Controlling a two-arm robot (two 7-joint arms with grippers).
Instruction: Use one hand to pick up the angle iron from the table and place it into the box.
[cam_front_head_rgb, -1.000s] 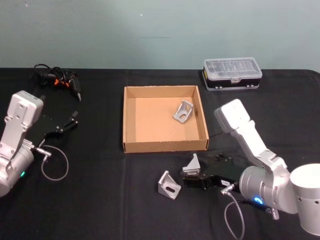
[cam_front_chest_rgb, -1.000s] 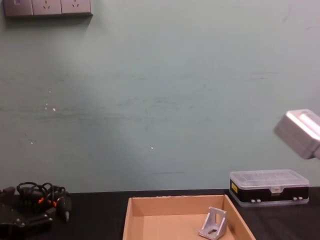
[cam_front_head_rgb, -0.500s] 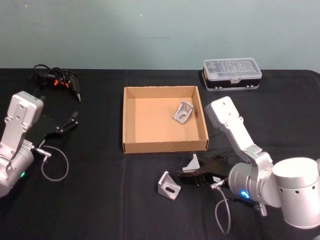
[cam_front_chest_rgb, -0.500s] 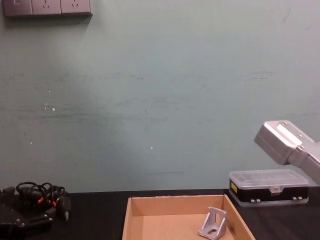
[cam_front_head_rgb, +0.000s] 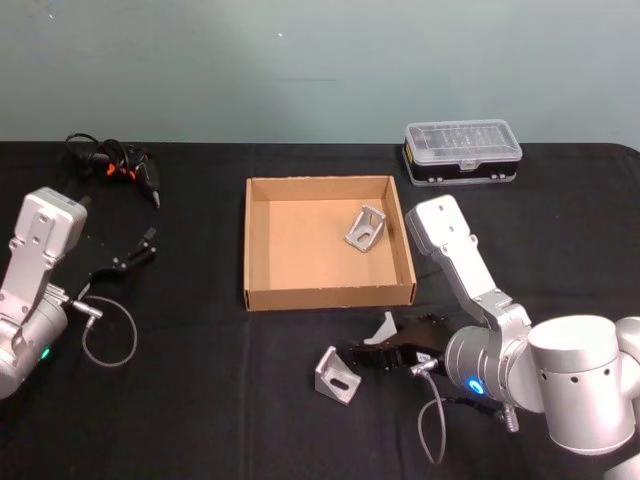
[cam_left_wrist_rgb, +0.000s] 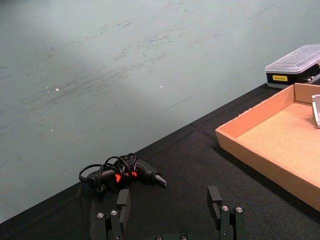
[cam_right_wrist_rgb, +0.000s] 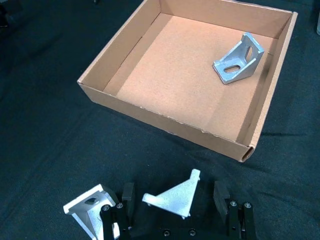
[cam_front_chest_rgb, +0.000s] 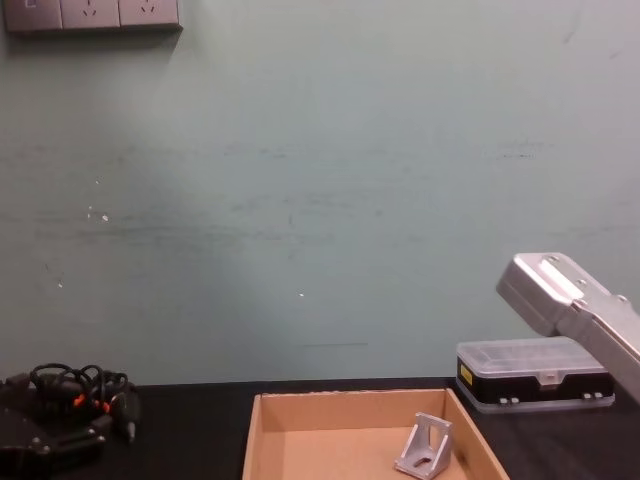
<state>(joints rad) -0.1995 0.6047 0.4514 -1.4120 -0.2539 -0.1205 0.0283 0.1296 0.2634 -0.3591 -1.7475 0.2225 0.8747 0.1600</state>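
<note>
1. Nearest, low over the table (cam_front_head_rgb: 200, 400): right tool (cam_front_head_rgb: 388, 342) spread wide, straddling one angle iron (cam_right_wrist_rgb: 172, 199) with a gap on either side. Nothing pinched yet.
2. Just beside it, a second angle iron (cam_front_head_rgb: 338, 375) lying on the table close to one finger, ungrasped.
3. Off on the robot's left side: left tool (cam_left_wrist_rgb: 169, 204) spread and empty, parked well apart from the work.
4. Farther on, the box (cam_front_head_rgb: 330, 296), with a third angle iron (cam_front_head_rgb: 366, 228) already resting inside, toward its far right corner.
5. Beyond that, a clear-lidded plastic case (cam_front_head_rgb: 462, 150) near the table's far edge, no part of the job.
6. Judged progress: one piece in, two left on the table. For the straddled piece, the approach looks complete. Still to come are closing, lifting, carrying over the box's front wall and letting go.
</note>
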